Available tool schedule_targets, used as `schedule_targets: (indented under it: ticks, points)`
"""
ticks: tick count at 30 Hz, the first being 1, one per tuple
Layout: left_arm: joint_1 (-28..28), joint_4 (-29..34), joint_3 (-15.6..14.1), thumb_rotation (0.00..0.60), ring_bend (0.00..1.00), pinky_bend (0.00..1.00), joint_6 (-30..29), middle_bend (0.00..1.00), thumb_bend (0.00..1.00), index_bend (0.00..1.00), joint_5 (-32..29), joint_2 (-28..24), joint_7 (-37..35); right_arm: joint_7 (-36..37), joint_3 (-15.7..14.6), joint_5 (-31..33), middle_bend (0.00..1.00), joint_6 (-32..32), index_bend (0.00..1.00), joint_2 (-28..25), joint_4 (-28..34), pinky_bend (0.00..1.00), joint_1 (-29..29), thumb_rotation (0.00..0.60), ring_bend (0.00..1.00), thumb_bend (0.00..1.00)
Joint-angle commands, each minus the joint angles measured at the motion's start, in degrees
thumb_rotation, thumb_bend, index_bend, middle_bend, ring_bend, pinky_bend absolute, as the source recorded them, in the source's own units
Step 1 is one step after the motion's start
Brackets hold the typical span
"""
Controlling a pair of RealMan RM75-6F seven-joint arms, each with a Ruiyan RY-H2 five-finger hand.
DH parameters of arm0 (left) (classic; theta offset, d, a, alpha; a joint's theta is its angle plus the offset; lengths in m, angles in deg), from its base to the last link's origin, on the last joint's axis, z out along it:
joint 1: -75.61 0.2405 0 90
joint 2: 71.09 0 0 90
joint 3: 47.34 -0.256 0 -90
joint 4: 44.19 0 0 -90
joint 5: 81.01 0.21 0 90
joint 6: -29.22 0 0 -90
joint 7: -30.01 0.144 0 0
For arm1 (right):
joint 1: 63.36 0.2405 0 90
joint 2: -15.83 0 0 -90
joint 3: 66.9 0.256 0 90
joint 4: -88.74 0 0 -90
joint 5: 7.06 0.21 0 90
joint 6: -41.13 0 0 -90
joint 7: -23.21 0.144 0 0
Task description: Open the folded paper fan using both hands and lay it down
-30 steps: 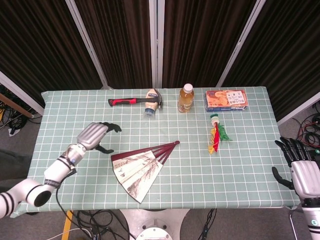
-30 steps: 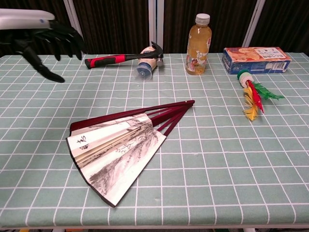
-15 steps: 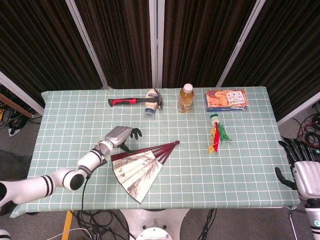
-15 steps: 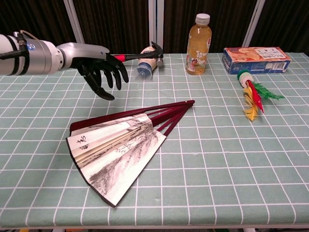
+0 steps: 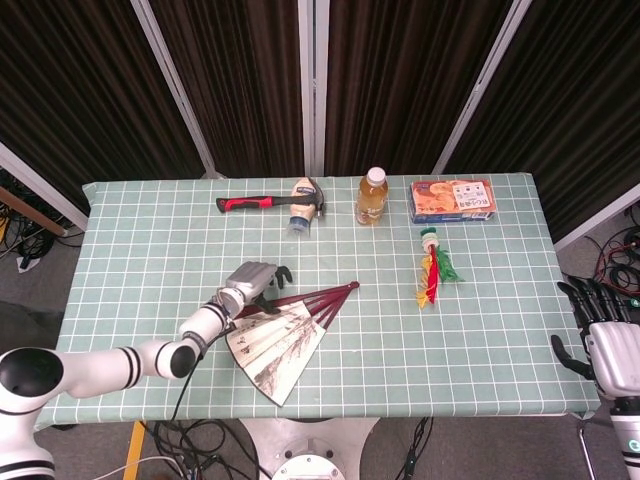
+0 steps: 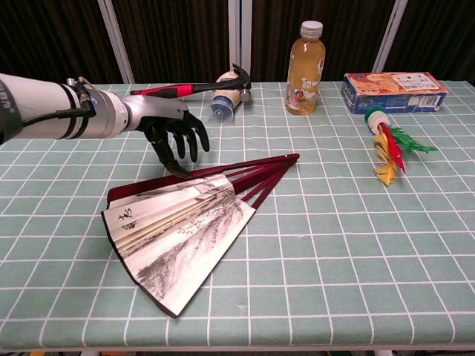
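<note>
Moved in from bench's left side: left robot hand (image 6: 172, 135) now just above fan's (image 6: 178, 222) upper rib, fingers spread, holding nothing. Fan flat on bench (image 5: 480, 330), partly spread. Right robot hand (image 5: 610, 350) off bench edge, open, idle. Likely reaching to widen fan.

A lab: curtained backdrop (image 5: 250, 70), floor cables (image 5: 200, 440), gridded table (image 5: 140, 230).

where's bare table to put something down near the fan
Bare green grid cloth right of the half-open paper fan, below the feathered shuttlecock. Also the far left, below the red-handled hammer. Crowded: the back row with the orange drink bottle, and where the left hand hovers.
</note>
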Motion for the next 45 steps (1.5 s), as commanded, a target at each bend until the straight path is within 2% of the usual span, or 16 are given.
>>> schedule_targets:
  ticks: [1, 19, 27, 32, 40, 45]
  points:
    - [-1.04, 0.22, -0.74, 0.6, 0.35, 0.5, 0.08, 0.36, 0.21, 0.28, -1.33, 0.47, 0.9, 0.16, 0.05, 0.28, 0.07, 0.24, 0.12, -0.01, -0.16, 0.0, 0.04, 0.6, 0.0, 0.3]
    - [-3.73, -0.37, -2.96, 0.6, 0.4, 0.5, -1.24, 0.39, 0.22, 0.29, -4.69, 2.78, 3.58, 1.06, 0.07, 0.6, 0.07, 0.39, 0.12, 0.38, -1.06, 0.0, -0.08, 0.6, 0.0, 0.3]
    - [-4.55, -0.54, -2.88, 0.6, 0.41, 0.5, 0.92, 0.41, 0.24, 0.29, -5.84, 1.96, 2.92, 1.25, 0.15, 0.88, 0.07, 0.35, 0.12, 0.39, -1.29, 0.0, -0.19, 0.6, 0.0, 0.3]
    - [-4.53, -1.22, -3.3, 0.6, 0.46, 0.54, 0.05, 0.47, 0.27, 0.36, -5.88, 2.68, 2.91, 1.48, 0.12, 1.03, 0.07, 0.55, 0.12, 0.5, -1.5, 0.0, -0.19, 0.6, 0.0, 0.3]
    - [-4.6, -1.94, -4.44, 0.6, 0.49, 0.55, -0.91, 0.5, 0.28, 0.39, -6.27, 3.43, 4.0, 1.47, 0.2, 1.12, 0.07, 0.51, 0.12, 0.48, -1.46, 0.0, -0.22, 0.6, 0.0, 0.3]
    - [-4.08, -1.83, -4.68, 0.6, 0.57, 0.62, -2.04, 0.59, 0.28, 0.47, -5.71, 3.55, 4.39, 1.46, 0.25, 0.98, 0.07, 0.35, 0.12, 0.47, -1.36, 0.0, -0.23, 0.6, 0.0, 0.3]
